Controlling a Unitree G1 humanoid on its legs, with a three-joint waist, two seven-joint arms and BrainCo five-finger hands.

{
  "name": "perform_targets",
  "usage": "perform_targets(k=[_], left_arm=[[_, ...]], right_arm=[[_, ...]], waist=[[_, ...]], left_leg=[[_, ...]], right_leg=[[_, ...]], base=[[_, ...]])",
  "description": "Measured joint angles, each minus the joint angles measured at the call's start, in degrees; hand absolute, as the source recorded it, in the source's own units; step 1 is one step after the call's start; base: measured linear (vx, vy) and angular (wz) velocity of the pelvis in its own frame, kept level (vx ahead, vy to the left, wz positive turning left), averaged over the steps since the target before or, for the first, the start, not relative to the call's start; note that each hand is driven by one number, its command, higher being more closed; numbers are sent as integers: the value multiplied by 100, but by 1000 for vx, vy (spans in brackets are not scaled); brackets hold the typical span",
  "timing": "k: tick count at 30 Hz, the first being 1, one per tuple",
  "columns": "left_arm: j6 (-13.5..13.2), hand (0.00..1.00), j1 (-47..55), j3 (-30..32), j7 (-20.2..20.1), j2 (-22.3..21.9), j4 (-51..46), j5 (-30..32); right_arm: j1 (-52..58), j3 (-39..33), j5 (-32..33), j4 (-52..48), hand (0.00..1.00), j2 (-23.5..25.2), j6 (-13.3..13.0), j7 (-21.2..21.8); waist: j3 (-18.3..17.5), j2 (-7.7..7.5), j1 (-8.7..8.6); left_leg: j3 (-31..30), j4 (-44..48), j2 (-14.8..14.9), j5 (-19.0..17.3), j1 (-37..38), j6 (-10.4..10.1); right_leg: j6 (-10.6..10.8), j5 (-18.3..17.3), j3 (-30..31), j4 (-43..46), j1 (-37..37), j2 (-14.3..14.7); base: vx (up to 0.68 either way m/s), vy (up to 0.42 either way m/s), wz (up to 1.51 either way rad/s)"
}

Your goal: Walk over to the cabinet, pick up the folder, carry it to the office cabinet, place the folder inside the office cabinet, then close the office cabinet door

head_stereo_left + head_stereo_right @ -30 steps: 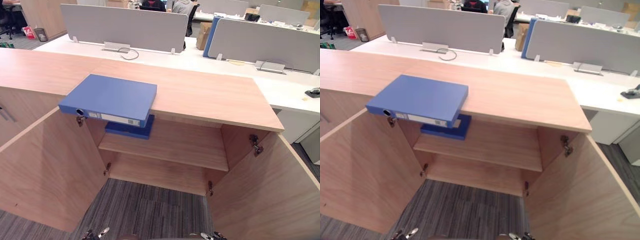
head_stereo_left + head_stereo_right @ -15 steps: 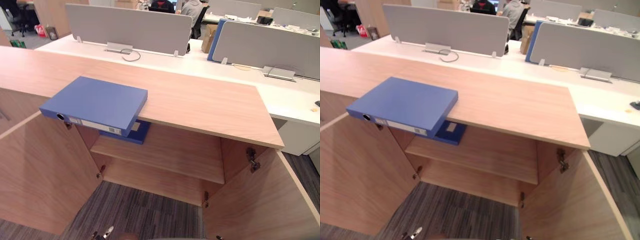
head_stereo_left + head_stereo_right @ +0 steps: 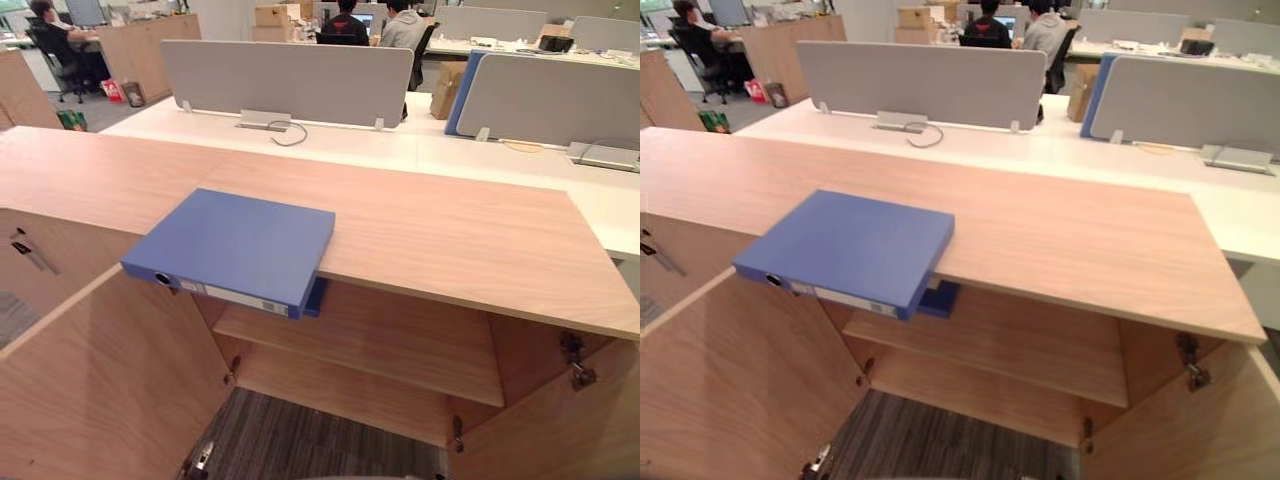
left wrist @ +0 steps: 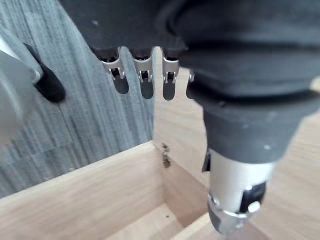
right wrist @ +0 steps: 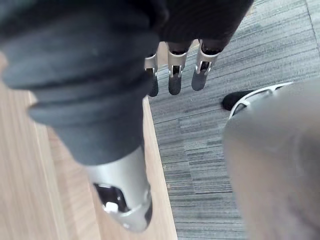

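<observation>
On the tabletop the folder lies flat, spine jutting over the open cabinet, likely easy to grab; left hand and right hand hang empty, fingers loosely straight.

Folder atop cabinet, overhanging.
</observation>
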Motion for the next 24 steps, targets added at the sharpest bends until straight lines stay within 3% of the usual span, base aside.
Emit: perform_targets(k=[3,8,12,16,17,19,21,24], left_arm=[[-166,0,52,-96,84,-28,-918,-314],[-473,0,288,-520,558,-146,-3573,-328],[-481,0,400,-327,769,-373,-4174,141],[-393,0,516,-61,1316,-547,-5141,1522],[-261,0,516,61,1695,-580,-5528,2742],[-145,0,513,118,2003,-585,-5892,3901],[15,0,493,99,2442,-589,-6332,5519],[273,0,377,62,2992,-597,-6627,6980]], right_arm=[[-12,3,-174,-16,0,-1,46,-8],[34,11,-268,-128,0,-49,126,-47],[115,43,-443,-306,0,-75,240,-45],[181,53,-449,-389,0,-50,273,-45],[184,65,-452,-427,0,-36,278,-46],[187,109,-473,-484,0,-8,279,-48],[156,297,-622,-565,0,44,276,-55],[139,513,-679,-643,0,248,261,-87]], waist=[[-5,17,16],[18,100,19],[24,156,44],[-19,100,165],[-56,89,184],[-116,78,204],[-181,69,225],[-279,32,313]], left_leg=[[-33,-163,-52,115,45,27],[-257,-854,-179,563,135,29],[-292,-994,-200,646,140,68],[-289,-989,-200,690,122,35],[-277,-987,-195,702,123,53],[-242,-986,-188,705,126,56],[-218,-985,-173,700,125,49],[-191,-982,-127,684,130,34]], right_leg=[[27,17,-14,10,-11,-48],[146,-65,-197,101,-182,-184],[150,-71,-287,110,-203,-211],[185,-58,-323,114,-207,-220],[193,-59,-323,133,-207,-220],[196,-60,-323,141,-206,-216],[200,-63,-321,136,-209,-204],[198,-65,-314,129,-210,-164]], base=[[-12,17,10],[-98,12,19],[-61,26,13],[-5,3,2],[0,0,0],[12,-9,-2],[11,-11,-2],[-8,-25,-4]])
